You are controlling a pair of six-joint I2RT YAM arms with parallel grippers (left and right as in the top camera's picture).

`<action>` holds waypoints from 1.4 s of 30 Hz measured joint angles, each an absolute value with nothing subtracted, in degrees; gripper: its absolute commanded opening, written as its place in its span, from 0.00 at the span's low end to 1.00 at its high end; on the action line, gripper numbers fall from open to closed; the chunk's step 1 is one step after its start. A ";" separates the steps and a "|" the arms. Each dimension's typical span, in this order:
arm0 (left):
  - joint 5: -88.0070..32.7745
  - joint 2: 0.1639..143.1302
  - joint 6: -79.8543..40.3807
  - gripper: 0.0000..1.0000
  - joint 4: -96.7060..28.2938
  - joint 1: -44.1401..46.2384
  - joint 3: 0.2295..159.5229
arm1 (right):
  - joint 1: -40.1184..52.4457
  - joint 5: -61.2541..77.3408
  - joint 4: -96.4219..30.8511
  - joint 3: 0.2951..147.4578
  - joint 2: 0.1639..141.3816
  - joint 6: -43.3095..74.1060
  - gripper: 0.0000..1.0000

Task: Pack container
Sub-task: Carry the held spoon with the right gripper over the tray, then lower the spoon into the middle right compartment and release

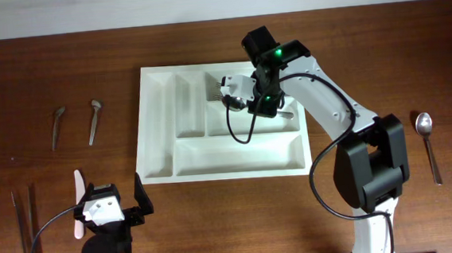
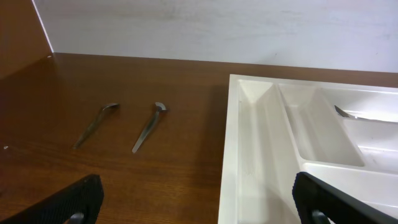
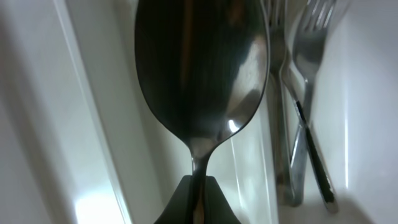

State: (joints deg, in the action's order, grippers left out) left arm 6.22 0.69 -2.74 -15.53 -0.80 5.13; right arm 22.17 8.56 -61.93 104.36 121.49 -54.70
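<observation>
The container is a large white cutlery tray (image 1: 143, 132) in the middle of the table, with narrow slots on its left and long compartments beside them. My right gripper (image 1: 232, 104) hangs over its upper middle compartment, shut on the neck of a steel spoon (image 3: 199, 81), bowl pointing away from the wrist. In the right wrist view the gripper (image 3: 198, 199) pinches the spoon above a white tray wall (image 3: 81, 124); forks (image 3: 305, 93) lie just to the right. My left gripper (image 1: 112, 202) rests open by the front left edge, holding nothing, and its wrist view shows the tray (image 2: 249, 143) ahead.
Two small spoons (image 1: 58, 126) (image 1: 95, 121) lie left of the tray, seen again as spoons (image 2: 96, 124) (image 2: 151, 126) in the left wrist view. Chopsticks (image 1: 26, 228) and a pink utensil (image 1: 78, 204) lie at the front left. A larger spoon (image 1: 428, 144) lies at the far right.
</observation>
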 measured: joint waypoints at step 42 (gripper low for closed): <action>6.22 0.69 -2.74 0.99 -15.53 -0.80 5.13 | 22.17 5.85 -64.58 104.36 122.10 -69.10 0.05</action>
State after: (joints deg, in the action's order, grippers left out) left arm 6.22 0.69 -2.74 -15.53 -0.80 5.13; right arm 22.17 5.85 -64.58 104.36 122.10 -69.10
